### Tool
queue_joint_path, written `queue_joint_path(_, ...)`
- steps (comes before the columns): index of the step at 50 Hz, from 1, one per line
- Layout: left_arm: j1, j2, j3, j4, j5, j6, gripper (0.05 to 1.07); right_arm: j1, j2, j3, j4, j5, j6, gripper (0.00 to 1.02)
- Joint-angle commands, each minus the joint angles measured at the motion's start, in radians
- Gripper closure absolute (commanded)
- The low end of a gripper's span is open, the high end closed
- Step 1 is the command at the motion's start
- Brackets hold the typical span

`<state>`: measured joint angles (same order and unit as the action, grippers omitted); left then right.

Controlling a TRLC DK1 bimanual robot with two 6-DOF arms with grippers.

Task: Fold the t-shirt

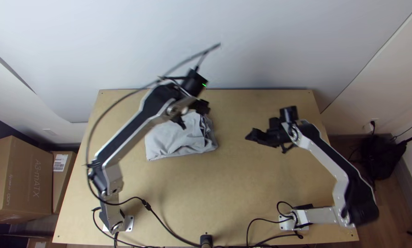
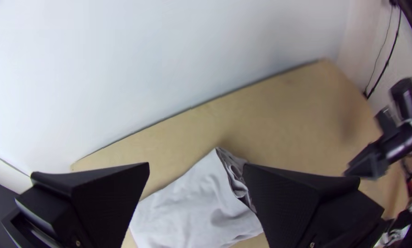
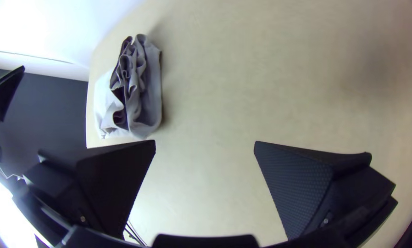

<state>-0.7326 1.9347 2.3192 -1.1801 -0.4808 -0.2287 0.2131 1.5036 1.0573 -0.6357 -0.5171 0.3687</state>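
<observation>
In the top view the light grey t-shirt [image 1: 176, 140] lies as a compact folded bundle left of the table's middle, with gathered layers at its right end. My left gripper [image 1: 192, 115] is over the bundle's far edge. The left wrist view has the shirt [image 2: 192, 206] beyond and between the spread fingers of my left gripper [image 2: 196, 166], which grip nothing. Off to the right of the cloth is my right gripper [image 1: 252, 136]. Seen from the right wrist, the right gripper [image 3: 205, 143] stands open over bare wood, and the shirt [image 3: 144, 92] shows its ruffled, layered end.
The wooden table [image 1: 242, 183] has bare surface to the right of and nearer than the shirt. A pale wall [image 1: 261, 41] rises behind its far edge. Cables [image 1: 167, 232] run along the near edge. Cardboard boxes [image 1: 20, 179] stand left of the table.
</observation>
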Motion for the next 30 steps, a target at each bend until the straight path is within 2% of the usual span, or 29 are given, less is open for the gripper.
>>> queue_joint_path(1,0.073,-0.115,-0.017,-0.029,0.061,-0.026,0.10,0.072,0.152,0.158,0.008,-0.026,0.039,0.03)
queue_joint_path(13,0.311,-0.275,-0.092,-0.096,0.159,-0.024,0.10,0.256,0.428,0.527,0.002,-0.014,0.095,0.04)
queue_joint_path(25,0.533,-0.353,-0.107,-0.142,0.238,0.009,0.10,0.394,0.656,0.859,-0.079,0.115,0.101,0.04)
queue_joint_path(30,0.585,-0.375,-0.112,-0.148,0.242,0.022,0.10,0.430,0.741,0.954,-0.116,0.226,0.088,0.04)
